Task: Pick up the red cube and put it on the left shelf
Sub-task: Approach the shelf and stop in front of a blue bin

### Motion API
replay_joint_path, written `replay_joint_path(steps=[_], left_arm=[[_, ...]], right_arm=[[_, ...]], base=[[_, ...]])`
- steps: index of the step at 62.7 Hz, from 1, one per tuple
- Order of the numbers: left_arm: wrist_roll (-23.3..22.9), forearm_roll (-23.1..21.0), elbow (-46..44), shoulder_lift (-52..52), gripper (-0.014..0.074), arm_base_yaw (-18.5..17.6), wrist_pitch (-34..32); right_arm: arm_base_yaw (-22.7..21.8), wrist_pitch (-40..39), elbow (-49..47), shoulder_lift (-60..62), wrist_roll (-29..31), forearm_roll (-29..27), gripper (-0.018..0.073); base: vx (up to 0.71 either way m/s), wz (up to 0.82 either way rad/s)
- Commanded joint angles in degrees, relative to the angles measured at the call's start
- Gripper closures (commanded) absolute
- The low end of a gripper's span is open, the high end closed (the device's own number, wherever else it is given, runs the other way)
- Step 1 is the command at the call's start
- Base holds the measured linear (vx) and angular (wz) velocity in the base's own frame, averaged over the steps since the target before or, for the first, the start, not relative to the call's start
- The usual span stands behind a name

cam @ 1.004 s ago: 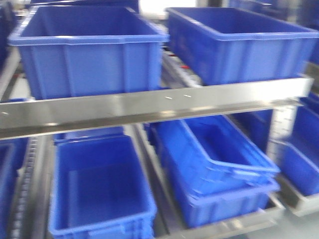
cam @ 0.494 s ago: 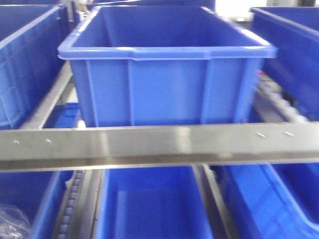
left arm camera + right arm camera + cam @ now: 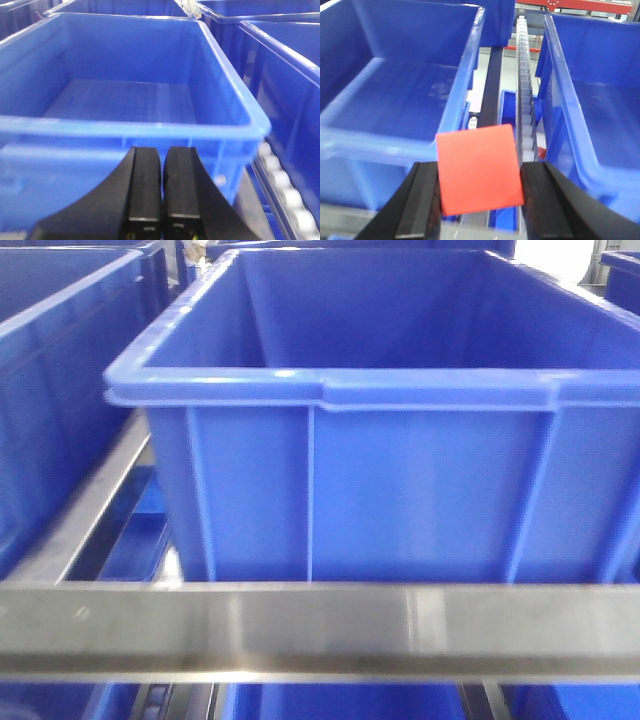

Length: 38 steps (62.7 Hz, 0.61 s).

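Observation:
The red cube (image 3: 479, 169) fills the gap between the black fingers of my right gripper (image 3: 480, 175), which is shut on it, a little tilted. It hangs in front of the gap between two blue bins, the left bin (image 3: 395, 85) and the right bin (image 3: 592, 105), above a roller track (image 3: 524, 75). My left gripper (image 3: 162, 160) is shut with nothing in it, its fingers pressed together just in front of the near wall of an empty blue bin (image 3: 125, 137). In the front view neither gripper nor the cube shows, only a large blue bin (image 3: 400, 390) on the shelf.
A steel shelf rail (image 3: 320, 630) crosses the bottom of the front view. More blue bins stand at the left (image 3: 50, 370) and at the right (image 3: 290, 75). White rollers (image 3: 282, 190) run beside the left wrist's bin. A lower blue bin (image 3: 509, 107) shows under the roller track.
The front view has swung left and closed in: the bin that was at the upper left now fills the frame, and the steel rail sits lower.

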State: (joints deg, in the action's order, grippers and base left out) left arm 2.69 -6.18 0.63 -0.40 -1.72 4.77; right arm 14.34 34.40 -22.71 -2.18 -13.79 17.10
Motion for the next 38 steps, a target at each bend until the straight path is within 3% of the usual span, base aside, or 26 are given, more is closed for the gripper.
replay_joint_path(steps=[1, 38], left_arm=[[-0.4, -0.3, 1.4, -0.9, 0.0495, -0.3, -5.2], [-0.4, -0.3, 1.4, -0.9, 0.0495, -0.3, -5.2]], right_arm=[[-0.3, -4.6, -1.6, -0.8, 0.4, 1.2, 0.0510], [-0.3, -4.6, -1.6, -0.8, 0.4, 1.2, 0.0510]], base=[[0.21, -0.11], [0.13, -0.02]])
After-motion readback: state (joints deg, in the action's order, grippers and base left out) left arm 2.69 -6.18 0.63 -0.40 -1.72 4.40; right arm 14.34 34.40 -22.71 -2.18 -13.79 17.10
